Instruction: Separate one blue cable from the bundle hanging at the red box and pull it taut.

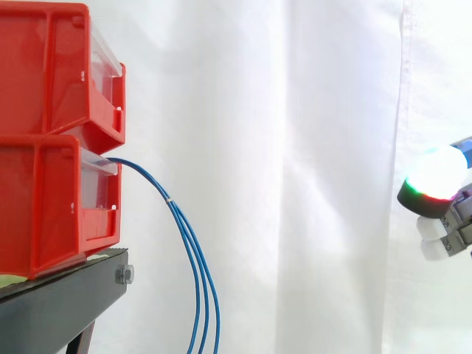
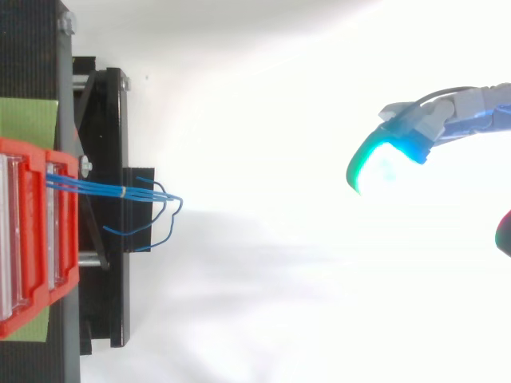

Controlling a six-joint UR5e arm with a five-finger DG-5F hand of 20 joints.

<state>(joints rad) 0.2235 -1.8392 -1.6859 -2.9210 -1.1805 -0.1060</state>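
Closest to the top camera, the hand point(image 2: 443, 116) comes in from the right, and most of it is cut off at the edge. One fingertip point(image 2: 382, 163) glows cyan-green. The fingers are spread and relaxed, with nothing in them and nothing touched. From the side, a glowing white pad point(image 1: 435, 175) hangs well apart from the blue cable bundle point(image 1: 193, 247). The bundle leaves the lower red bin point(image 1: 44, 199), is cinched by a small pale tie point(image 1: 169, 199), and drops past the black stand point(image 1: 59, 302). Its lower ends are cut off at the bottom edge.
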